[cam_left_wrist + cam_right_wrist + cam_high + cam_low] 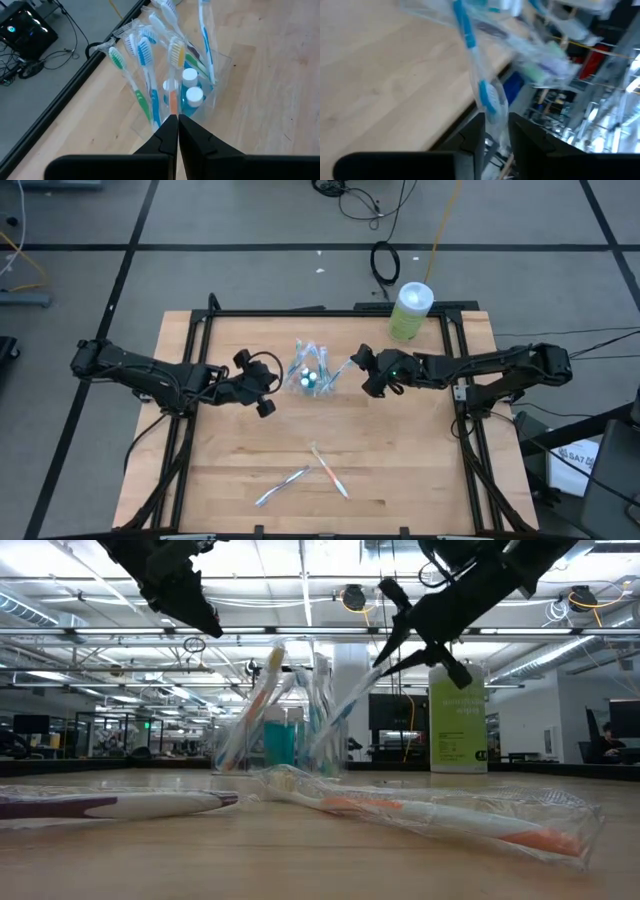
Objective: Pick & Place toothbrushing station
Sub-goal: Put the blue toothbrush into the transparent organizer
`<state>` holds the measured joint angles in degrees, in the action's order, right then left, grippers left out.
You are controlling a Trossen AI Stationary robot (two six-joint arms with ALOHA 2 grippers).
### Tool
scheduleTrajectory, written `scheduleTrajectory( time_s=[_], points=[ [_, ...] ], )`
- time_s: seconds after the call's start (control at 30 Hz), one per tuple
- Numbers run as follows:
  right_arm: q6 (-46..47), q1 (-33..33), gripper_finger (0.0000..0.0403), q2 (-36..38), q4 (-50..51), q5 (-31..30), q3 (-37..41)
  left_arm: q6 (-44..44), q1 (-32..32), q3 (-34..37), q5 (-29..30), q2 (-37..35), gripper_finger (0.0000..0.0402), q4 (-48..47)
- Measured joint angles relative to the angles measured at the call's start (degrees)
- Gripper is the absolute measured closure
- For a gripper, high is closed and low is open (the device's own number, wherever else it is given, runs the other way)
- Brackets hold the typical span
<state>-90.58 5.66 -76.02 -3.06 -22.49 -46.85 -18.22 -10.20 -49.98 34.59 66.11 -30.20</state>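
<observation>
A: From above, where is the clear cup (311, 377)?
B: Toward the table's (420, 470) far edge, midway across, stuffed with toothbrushes (305, 360). The left gripper (262, 384) sits beside it on one side, the right gripper (366, 373) on the other. 2 wrapped brushes (303, 475) lie near the front edge; a pale-green canister (409, 311) stands at the far right corner.

A: Low view?
B: The right gripper (398, 640) is letting go of a wrapped blue toothbrush (345, 705) leaning from the cup (280, 735).

A: Wrist views?
B: Left fingers (192, 135) pressed together, holding nothing, just short of the cup (200, 95) and its white-capped teal bottles. Right fingers (472, 135) are opening around the blue brush (480, 85).
</observation>
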Motion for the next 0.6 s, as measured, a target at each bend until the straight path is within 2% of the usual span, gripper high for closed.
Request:
scheduleTrajectory(
  time_s=[0.37, 0.6],
  points=[
    [0.8, -2.4, 0.0269, 1.3, -6.2, 0.0, 0.0, 0.0, 0.0, 0.0, -0.1, 0.0, 0.038, 0.0],
    [23.9, -4.0, 0.0269, 1.2, -9.6, 0.1, 0.0, 0.0, 0.0, 0.0, -0.8, 0.0, 0.038, 0.0]
  ],
)
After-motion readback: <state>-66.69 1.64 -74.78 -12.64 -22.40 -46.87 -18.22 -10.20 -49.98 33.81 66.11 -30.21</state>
